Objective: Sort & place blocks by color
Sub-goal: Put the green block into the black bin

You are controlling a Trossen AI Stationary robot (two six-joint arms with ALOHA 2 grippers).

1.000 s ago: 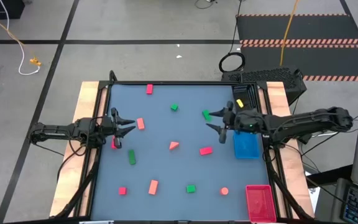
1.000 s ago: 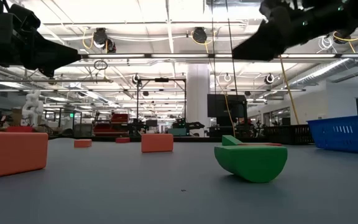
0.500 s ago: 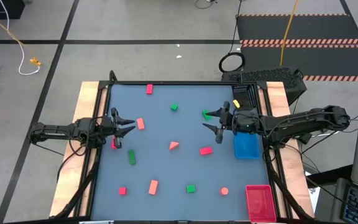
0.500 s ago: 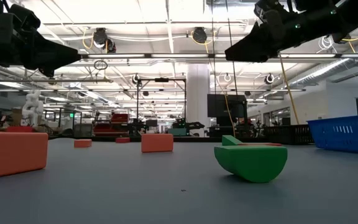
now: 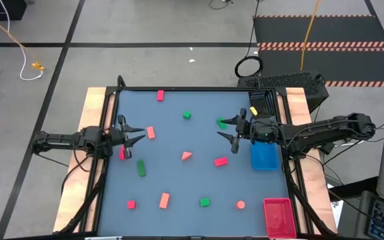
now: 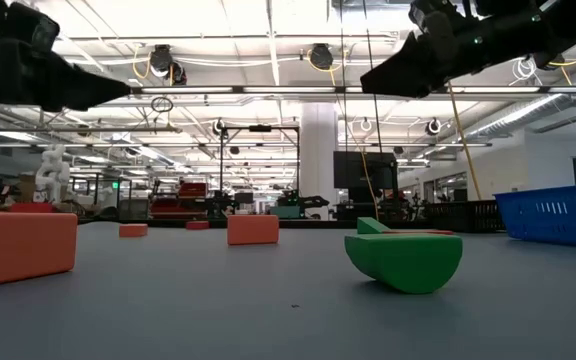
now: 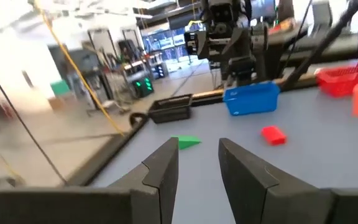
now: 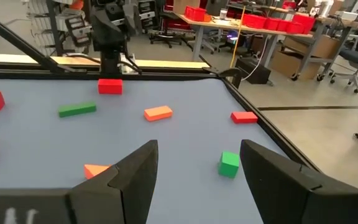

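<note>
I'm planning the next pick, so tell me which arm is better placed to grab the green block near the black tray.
The right. Its open, empty right gripper hovers next to the green block. The left gripper, also open, hangs across the table by a salmon block, well away.

Bright, even ceiling light throughout (faint shadows only); the left wrist view is motion-blurred.

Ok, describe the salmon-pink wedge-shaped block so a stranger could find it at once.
Start at the dark table and go to its middle, between the two arms. The wedge block lies there alone, left of a red bar. It is the only salmon-pink triangular piece; the others are cubes, bars or round, except the green wedge near the black tray.
</note>
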